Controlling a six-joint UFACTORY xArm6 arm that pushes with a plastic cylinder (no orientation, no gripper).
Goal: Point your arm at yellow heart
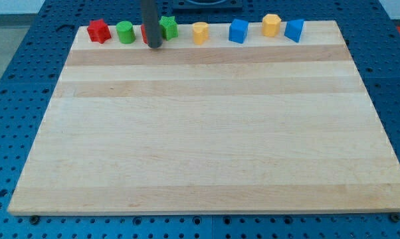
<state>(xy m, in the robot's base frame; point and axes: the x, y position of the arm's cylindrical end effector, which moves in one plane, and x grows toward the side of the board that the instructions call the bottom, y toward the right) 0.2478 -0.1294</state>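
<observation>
My tip (154, 46) rests on the counter (206, 133) near its far edge, toward the far-left corner, with a red block (145, 33) mostly hidden behind the rod and the green star (169, 27) just to its right. The arm carries no gripper, only the rod, holding nothing. The yellow heart (200, 32) sits along the same far edge, right of the green star. Also there: red star (99, 30), green cylinder (125, 32), blue block (238, 31), yellow hexagon (272, 25), blue wedge (294, 30).
</observation>
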